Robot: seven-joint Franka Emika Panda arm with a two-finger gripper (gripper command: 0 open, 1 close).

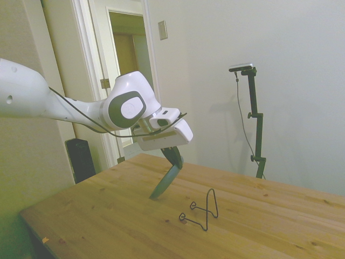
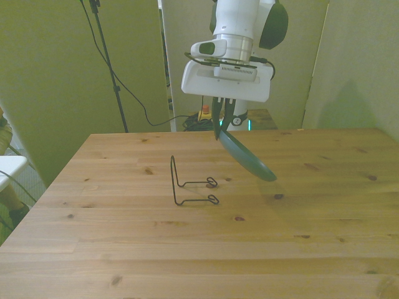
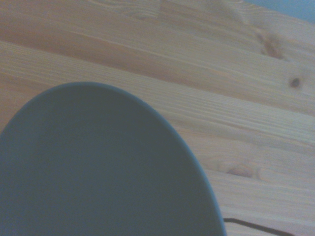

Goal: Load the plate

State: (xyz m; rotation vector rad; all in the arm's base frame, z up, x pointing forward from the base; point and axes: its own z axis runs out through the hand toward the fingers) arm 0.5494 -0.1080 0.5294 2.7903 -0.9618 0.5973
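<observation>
While the gripper (image 2: 219, 119) pinches the plate (image 2: 246, 157) by its top rim, jaws clamped on it, the plate hangs tilted above the table (image 2: 312, 212), w/ the wire stand (image 2: 190, 184) empty nearby, towards the front view's left.

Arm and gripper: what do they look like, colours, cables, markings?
White glossy arm with a dark grey oval cap at the wrist joint. A thin black cable runs along it to the white boxy gripper body, looping in front. Fingers are dark and slim. No readable markings visible.
</observation>
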